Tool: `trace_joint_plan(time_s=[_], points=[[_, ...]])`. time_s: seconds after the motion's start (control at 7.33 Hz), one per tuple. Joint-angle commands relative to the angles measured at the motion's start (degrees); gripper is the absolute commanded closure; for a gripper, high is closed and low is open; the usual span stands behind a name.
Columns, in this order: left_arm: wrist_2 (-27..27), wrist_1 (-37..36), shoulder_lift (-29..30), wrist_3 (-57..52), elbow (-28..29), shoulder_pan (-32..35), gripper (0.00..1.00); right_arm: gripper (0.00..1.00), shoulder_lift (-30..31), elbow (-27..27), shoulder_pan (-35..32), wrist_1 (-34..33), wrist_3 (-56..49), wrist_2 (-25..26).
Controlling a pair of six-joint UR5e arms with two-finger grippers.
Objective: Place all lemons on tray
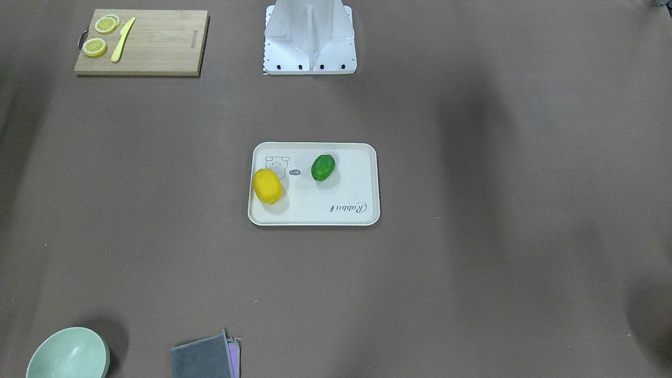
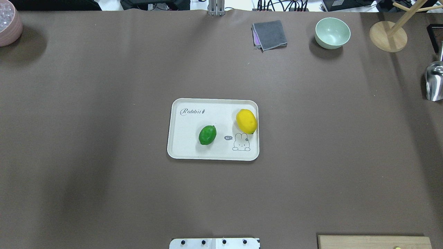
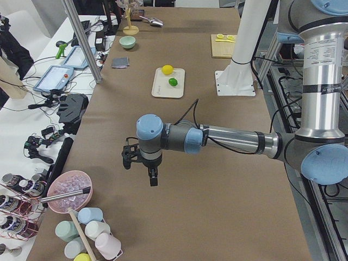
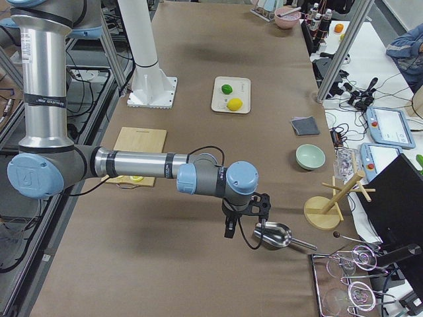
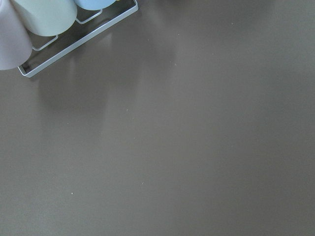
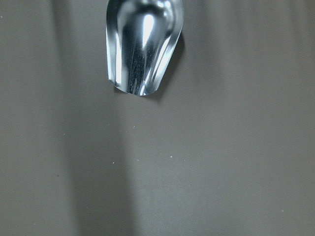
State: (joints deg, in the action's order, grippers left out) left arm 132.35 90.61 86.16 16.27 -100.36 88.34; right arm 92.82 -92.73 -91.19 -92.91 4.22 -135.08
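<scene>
The cream-white tray (image 1: 336,210) lies at the table's middle, also in the overhead view (image 2: 187,145). The yellow lemon (image 1: 268,186) (image 2: 246,121) lies on it near one short edge, by the cartoon drawing. The green lemon (image 1: 323,167) (image 2: 207,135) lies on the tray near its middle. Both also show far off in the side views. My left gripper (image 3: 140,169) hangs over bare table far from the tray, near the table's left end. My right gripper (image 4: 243,228) hangs near the right end, beside a metal scoop (image 4: 272,236). I cannot tell whether either is open or shut.
A wooden cutting board (image 1: 157,47) holds lemon slices (image 1: 95,47) and a yellow knife (image 1: 122,40). A green bowl (image 2: 332,33), a grey cloth (image 2: 270,34), a wooden rack base (image 2: 388,36) and a pink bowl (image 2: 8,24) stand at the table's far edge. Cups (image 5: 39,14) sit in a wire rack.
</scene>
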Motion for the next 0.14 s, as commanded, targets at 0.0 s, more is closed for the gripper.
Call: trace_joint_plan(time_s=[0.0], points=[[0.0,0.0,0.0,0.1,-0.2,0.1,0.02,0.00,0.1,-0.1,0.0,0.0,0.0,-0.1]])
